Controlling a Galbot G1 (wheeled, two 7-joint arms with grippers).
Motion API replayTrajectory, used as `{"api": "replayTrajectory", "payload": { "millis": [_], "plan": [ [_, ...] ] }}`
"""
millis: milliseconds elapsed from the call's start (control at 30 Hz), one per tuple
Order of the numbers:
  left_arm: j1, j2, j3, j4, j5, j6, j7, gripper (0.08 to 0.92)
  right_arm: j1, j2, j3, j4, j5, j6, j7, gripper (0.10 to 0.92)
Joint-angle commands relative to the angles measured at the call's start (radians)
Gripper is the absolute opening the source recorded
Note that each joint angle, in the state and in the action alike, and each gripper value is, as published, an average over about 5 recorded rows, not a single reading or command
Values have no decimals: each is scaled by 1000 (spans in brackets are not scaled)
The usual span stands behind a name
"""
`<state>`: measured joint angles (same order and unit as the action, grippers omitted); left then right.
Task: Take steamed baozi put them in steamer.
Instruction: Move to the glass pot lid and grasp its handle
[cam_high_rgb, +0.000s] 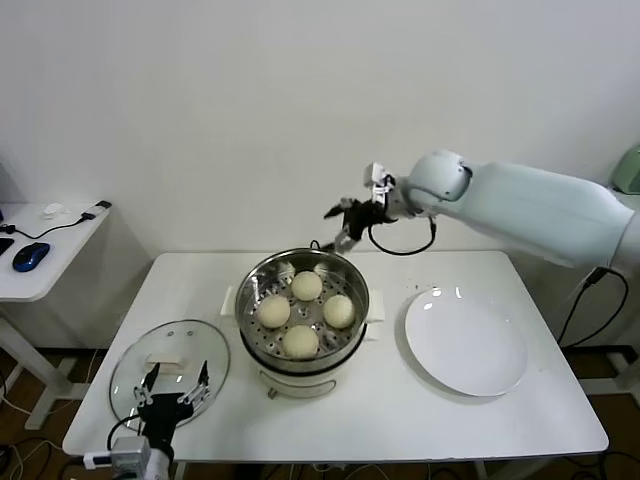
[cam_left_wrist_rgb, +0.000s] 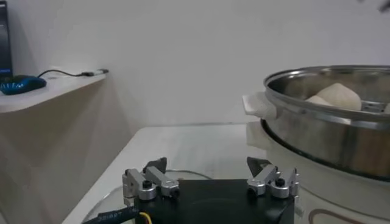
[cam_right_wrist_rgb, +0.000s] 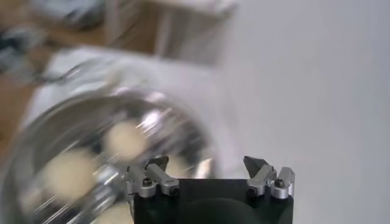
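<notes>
Right gripper (cam_high_rgb: 345, 222): raised above the far rim of the steamer, fingers spread apart, nothing held; judged to be clear of the pot because no bun is left to carry
Left gripper (cam_high_rgb: 172, 392): parked low at the near left table edge, over the glass lid (cam_high_rgb: 130, 370); fingers wide apart, nothing gripped; judged idle
Steamer (cam_high_rgb: 352, 283): placed at table centre on its white base, between lid and plate; lid is off, so the tray is open from above
Steamed baozi (cam_high_rgb: 306, 286): four are counted on the perforated tray, spaced apart in a diamond, none touching the wall as far as can be told; one is also seen over the rim in the left wrist view (cam_left_wrist_rgb: 339, 96)
Plate (cam_high_rgb: 466, 342): lying flat just right of the steamer; no bun is seen on it
Table (cam_high_rgb: 500, 420): white, bearing steamer, plate and lid
Side desk (cam_high_rgb: 45, 265): set to the left, a blue mouse (cam_high_rgb: 31, 256) and a cable resting on it
Progress: loading is judged complete, since all four buns are in the pot
Risk: lid is left off; not required by the task as worded
</notes>
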<state>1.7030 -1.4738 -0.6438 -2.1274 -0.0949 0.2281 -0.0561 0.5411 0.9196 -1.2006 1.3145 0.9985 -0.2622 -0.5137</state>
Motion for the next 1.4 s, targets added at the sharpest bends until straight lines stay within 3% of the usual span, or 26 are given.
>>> {"api": "replayTrajectory", "payload": {
  "millis": [33,267,500,833,1067,1233,1400],
  "plan": [
    [1,4,2,0,-13,2,0,823,-575,-274,751,58,-114,48,504,823],
    [-13,10,-16,1,-34,9,-3,823,-1170,-319,1303,192,-221,104,556,823],
    [-46,18,-27,29,-8,-15,1,823,-1649,-132,1688,280,-361,288,470,823],
    [-71,63,-37,82,33,-70,-5,823,-1923,172,1824,283,-482,461,361,823],
    [-79,80,-34,134,156,-188,-26,823,-1984,273,1813,265,-519,514,355,823],
    [-80,95,-39,196,311,-269,-109,823,-1993,318,1805,267,-552,522,376,823],
    [-89,121,-53,306,663,-341,-275,823,-2000,333,1788,270,-566,508,373,823]
  ]
}}
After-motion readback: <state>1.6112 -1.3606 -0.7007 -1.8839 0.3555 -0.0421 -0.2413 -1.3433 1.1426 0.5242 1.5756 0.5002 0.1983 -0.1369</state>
